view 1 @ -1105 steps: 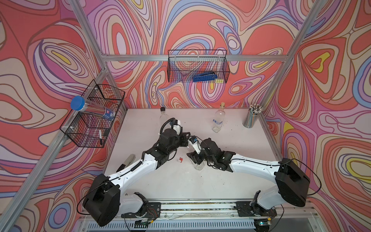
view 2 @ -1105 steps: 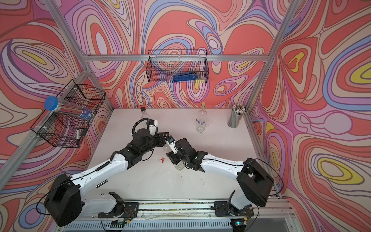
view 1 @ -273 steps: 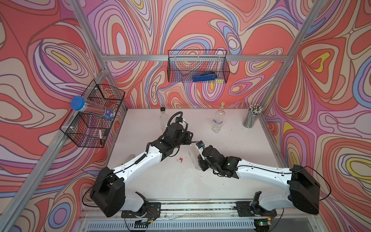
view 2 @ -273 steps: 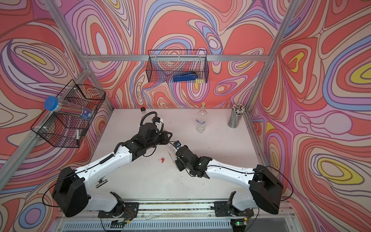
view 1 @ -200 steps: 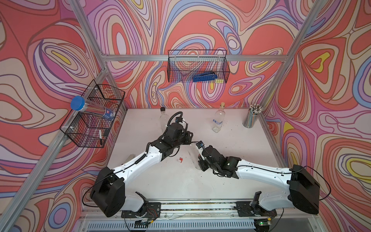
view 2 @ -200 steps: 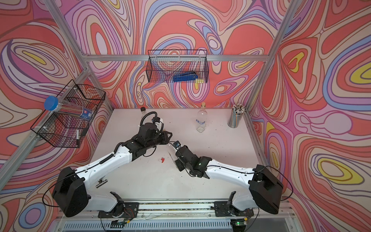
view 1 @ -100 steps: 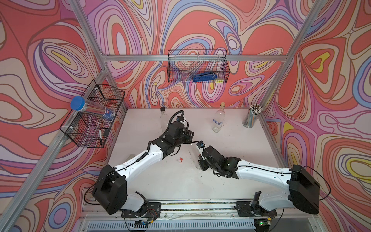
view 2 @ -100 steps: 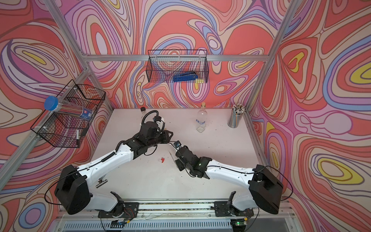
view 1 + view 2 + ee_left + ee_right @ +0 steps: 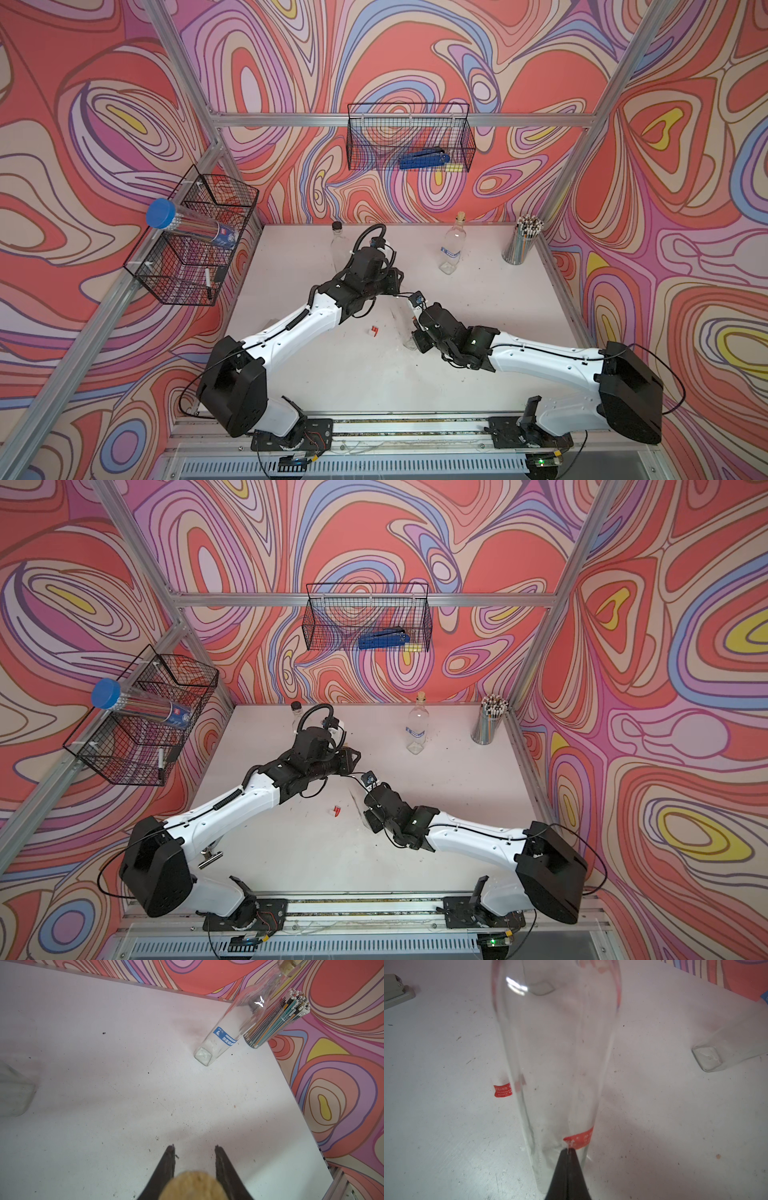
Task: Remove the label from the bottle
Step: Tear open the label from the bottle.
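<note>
Low on the bottle [image 9: 556, 1053], right pincer [image 9: 568, 1152] pinches label [image 9: 581, 1138].

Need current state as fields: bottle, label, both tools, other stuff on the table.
bottle: clear glass, standing on the table
left tool: shut on the bottle's cork
right tool: shut, tips at the edge of the red label remnant low on the bottle
torn label piece: red, lying beside the bottle
other: second bottle with a blue label, pencil cup, both at the back

Clear glass bottle [image 9: 556, 1053] stands with red label remnant [image 9: 580, 1138] near its base.
</note>
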